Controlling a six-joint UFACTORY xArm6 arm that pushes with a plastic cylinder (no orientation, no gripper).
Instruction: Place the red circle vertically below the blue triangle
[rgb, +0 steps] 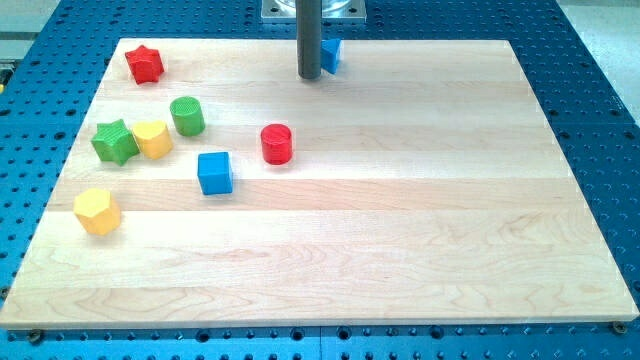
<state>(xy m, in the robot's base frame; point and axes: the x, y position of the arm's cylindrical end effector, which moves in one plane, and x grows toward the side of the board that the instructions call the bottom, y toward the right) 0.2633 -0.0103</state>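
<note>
The red circle (276, 143) is a short red cylinder standing left of the board's centre. The blue triangle (331, 55) lies at the board's top edge, partly hidden behind the rod. My tip (309, 76) rests on the board just left of and touching or nearly touching the blue triangle. The tip is above and slightly right of the red circle, well apart from it.
On the left part of the wooden board (400, 250) lie a red star (144, 64), a green cylinder (187, 116), a green star (115, 141), a yellow block (152, 139), a blue cube (214, 172) and a yellow hexagon (97, 211). The board lies on a blue perforated table (600, 100).
</note>
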